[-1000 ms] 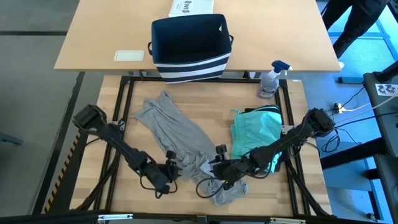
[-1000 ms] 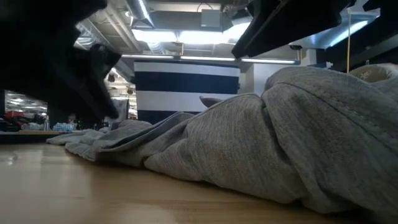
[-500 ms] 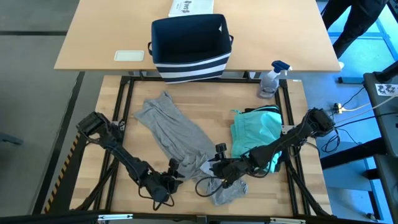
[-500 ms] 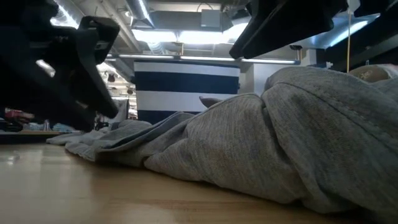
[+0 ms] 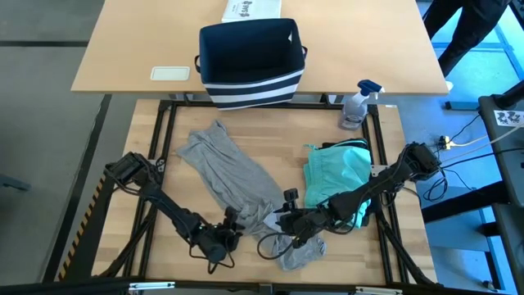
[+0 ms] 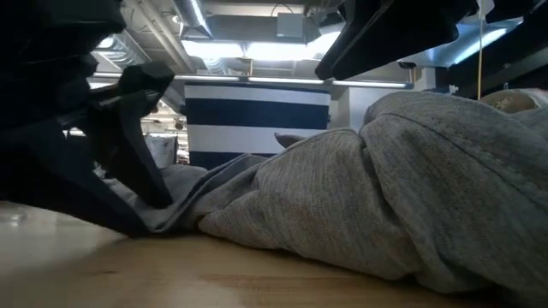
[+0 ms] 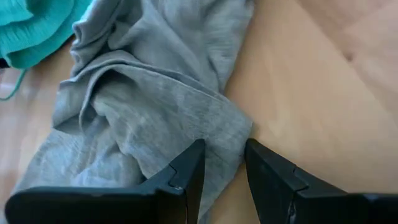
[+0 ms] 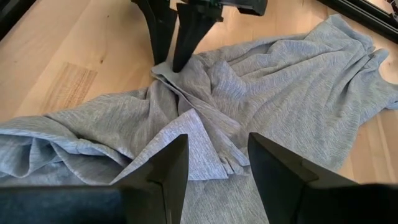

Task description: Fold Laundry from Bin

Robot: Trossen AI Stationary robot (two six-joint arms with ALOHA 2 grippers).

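A grey garment [image 5: 233, 172] lies crumpled along the middle of the wooden table, and it fills the low view [image 6: 385, 188]. My left gripper [image 7: 224, 155] is down at its near end [image 5: 232, 229]. The gripper is open, with one finger on each side of a folded corner of the cloth. My right gripper [image 8: 217, 149] hangs open above the same garment, a little to the right [image 5: 282, 221], touching nothing. A teal garment [image 5: 336, 172] lies bunched on the table to the right. The navy striped bin [image 5: 250, 53] stands on the far table. My left gripper's fingers [image 7: 189, 165] slant down from the table's left and stand astride the grey garment's folded corner [image 7: 239, 134], which lies flat on the table. Their tips [image 8: 177, 65] reach down to the cloth's edge. Whether they touch it, I cannot tell.
A spray bottle [image 5: 358, 102] stands at the table's far right corner. A white box [image 5: 250, 8] and a white card [image 5: 170, 73] lie on the far table by the bin. A dark cable [image 5: 266, 246] loops from my right gripper. Bare wood lies at the left.
My left gripper has sunk toward the table and moved right toward the near end of the grey garment, rolling as it went. Its fingers now stand at the cloth's corner. The garment has not moved.
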